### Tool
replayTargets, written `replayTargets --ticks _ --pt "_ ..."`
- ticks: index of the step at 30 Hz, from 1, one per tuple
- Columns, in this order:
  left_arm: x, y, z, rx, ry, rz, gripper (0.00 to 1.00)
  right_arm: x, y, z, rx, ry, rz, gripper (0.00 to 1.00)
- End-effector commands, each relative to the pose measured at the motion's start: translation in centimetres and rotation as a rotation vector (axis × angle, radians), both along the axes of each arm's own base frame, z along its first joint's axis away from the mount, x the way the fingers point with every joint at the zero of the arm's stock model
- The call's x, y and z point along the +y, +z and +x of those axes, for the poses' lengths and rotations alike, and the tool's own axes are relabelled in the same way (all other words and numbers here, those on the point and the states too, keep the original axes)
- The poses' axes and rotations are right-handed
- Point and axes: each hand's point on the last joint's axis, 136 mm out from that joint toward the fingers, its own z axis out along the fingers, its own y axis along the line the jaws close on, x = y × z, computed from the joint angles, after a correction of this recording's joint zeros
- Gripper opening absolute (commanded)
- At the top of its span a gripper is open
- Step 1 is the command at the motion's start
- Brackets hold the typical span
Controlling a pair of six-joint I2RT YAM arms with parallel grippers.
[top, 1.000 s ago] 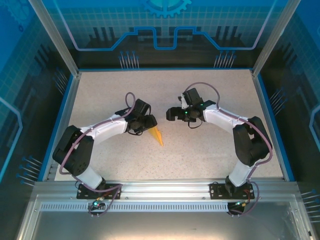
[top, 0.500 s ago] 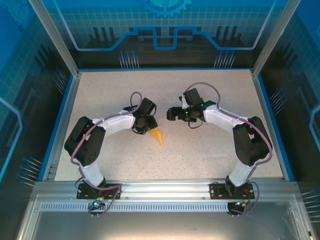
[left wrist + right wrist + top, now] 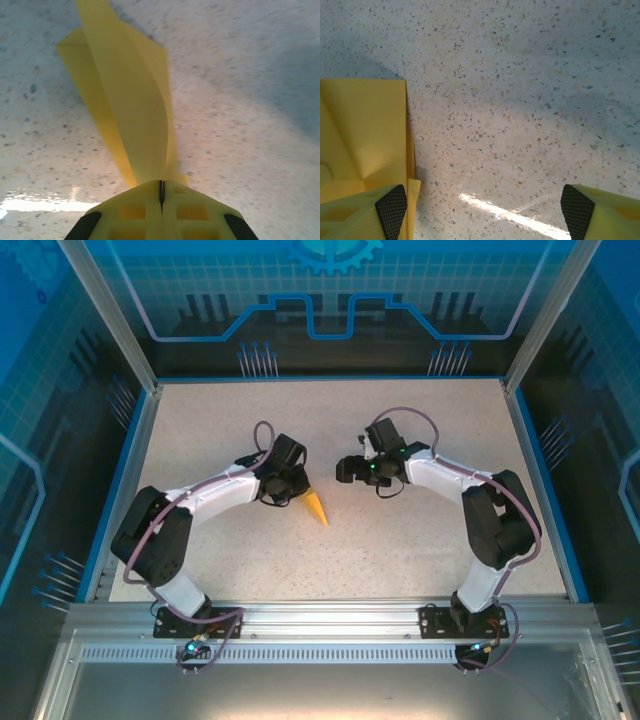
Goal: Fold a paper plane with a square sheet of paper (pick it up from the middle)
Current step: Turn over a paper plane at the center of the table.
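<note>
The paper plane (image 3: 317, 509) is a narrow orange-yellow dart near the middle of the table, its point toward the near edge. My left gripper (image 3: 297, 494) is at its far end. In the left wrist view the gripper (image 3: 161, 187) is shut on the paper plane (image 3: 131, 100), whose folded layers run away from the closed jaws over the table. My right gripper (image 3: 345, 471) hovers just to the right, apart from the plane. It is open (image 3: 484, 210) with bare table between its fingertips (image 3: 391, 204), and a flat part of the yellow paper (image 3: 365, 130) lies by the left one.
The speckled tabletop (image 3: 420, 540) is ringed by a blue rim (image 3: 545, 490) with dark walls behind it. Both arms bend inward toward the centre. Free table lies to the front, back and both sides of the plane.
The left gripper has shut on the plane's far end, and its arm has shifted a little. The right gripper's jaws have narrowed slightly and it has barely moved.
</note>
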Motion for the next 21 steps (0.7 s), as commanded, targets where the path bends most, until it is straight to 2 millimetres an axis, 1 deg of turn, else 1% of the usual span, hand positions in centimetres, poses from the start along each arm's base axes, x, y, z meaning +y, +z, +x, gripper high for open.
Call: replayTargets --ticks 1,5,9,11,13,15,16,17,19,21 --pt "-2.2 3.3 0.5 -0.141 -0.112 -0.107 0.00 -1.4 1.9 0.6 -0.059 -0.080 0.013 0.84" --pt "-4.3 6.0 0.9 -0.273 -0.213 -0.220 0.00 -2.6 3.3 0.7 -0.108 -0.149 0.032 0.84" --pt "-6.4 8.6 1.4 -0.357 -0.293 -0.323 0.00 -4.1 4.5 0.8 -0.138 -0.225 0.072 0.84" --pt "-7.0 8.9 1.7 -0.367 -0.302 -0.349 0.00 -4.9 5.0 0.7 -0.148 -0.255 0.088 0.84" --pt "-7.4 8.2 2.1 -0.359 -0.303 -0.362 0.00 -5.4 5.4 0.4 -0.157 -0.273 0.101 0.84" --pt "-7.9 6.5 2.5 -0.327 -0.293 -0.377 0.00 -5.7 5.8 0.1 -0.168 -0.274 0.113 0.84" --pt "-8.3 6.0 2.6 -0.318 -0.297 -0.391 0.00 -5.8 6.0 0.0 -0.171 -0.269 0.118 0.84" --pt "-8.6 5.0 2.7 -0.294 -0.292 -0.403 0.00 -5.8 6.0 -0.2 -0.168 -0.259 0.119 0.84" --pt "-9.1 3.8 2.9 -0.278 -0.292 -0.427 0.00 -5.6 6.0 -0.5 -0.160 -0.237 0.118 0.83" --pt "-9.0 2.2 3.2 -0.261 -0.272 -0.431 0.00 -5.2 5.8 -0.9 -0.150 -0.204 0.128 0.80"
